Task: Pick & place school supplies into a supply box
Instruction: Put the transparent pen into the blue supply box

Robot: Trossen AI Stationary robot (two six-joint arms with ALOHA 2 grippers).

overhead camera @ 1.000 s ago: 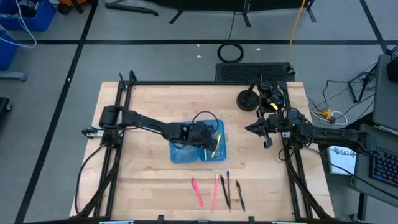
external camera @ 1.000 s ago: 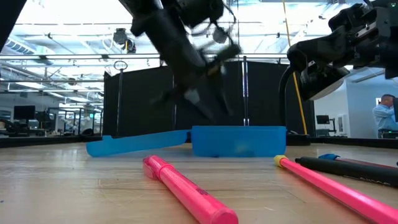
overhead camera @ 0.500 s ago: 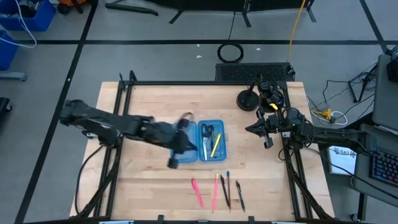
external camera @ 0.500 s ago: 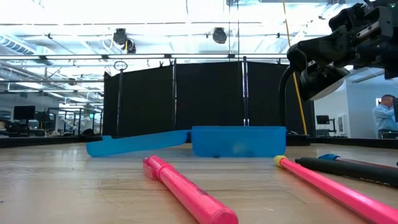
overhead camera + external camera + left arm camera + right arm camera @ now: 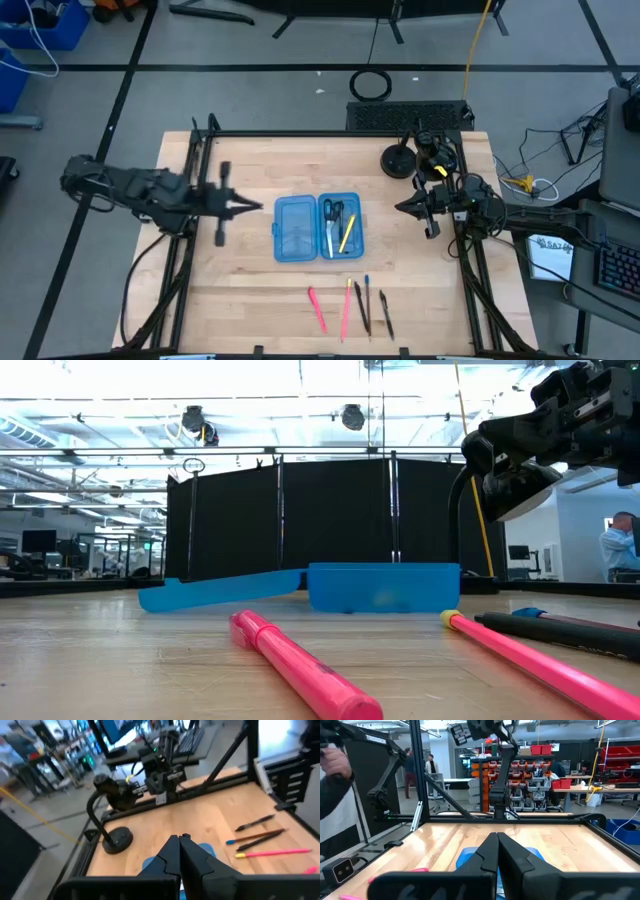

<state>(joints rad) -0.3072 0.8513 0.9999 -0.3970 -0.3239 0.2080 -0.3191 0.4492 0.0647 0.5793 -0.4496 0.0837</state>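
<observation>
The supply box (image 5: pixel 317 227) lies open at the table's middle, both translucent blue halves flat on the wood. Its right half holds black-handled scissors (image 5: pixel 331 213) and a yellow pencil (image 5: pixel 347 233). Several more pens and pencils lie near the front edge, among them a pink highlighter (image 5: pixel 317 308) and a pink pencil (image 5: pixel 346 308). My left gripper (image 5: pixel 255 207) is shut and empty, left of the box, pointing at it. My right gripper (image 5: pixel 402 207) is shut and empty at the right edge. The box's blue edge (image 5: pixel 207 851) shows past the left fingers.
A black round-footed stand (image 5: pixel 397 160) sits at the far right corner. Dark frame rails (image 5: pixel 195 170) run along the table's left and right sides. In the low view the pink highlighter (image 5: pixel 300 670) and pink pencil (image 5: pixel 540 665) lie in front of the box (image 5: pixel 383 587).
My left gripper has drawn back from over the box's right half toward the table's left edge, leaving the low view. The scissors and the yellow pencil stay lying in the box. My right arm has kept still.
</observation>
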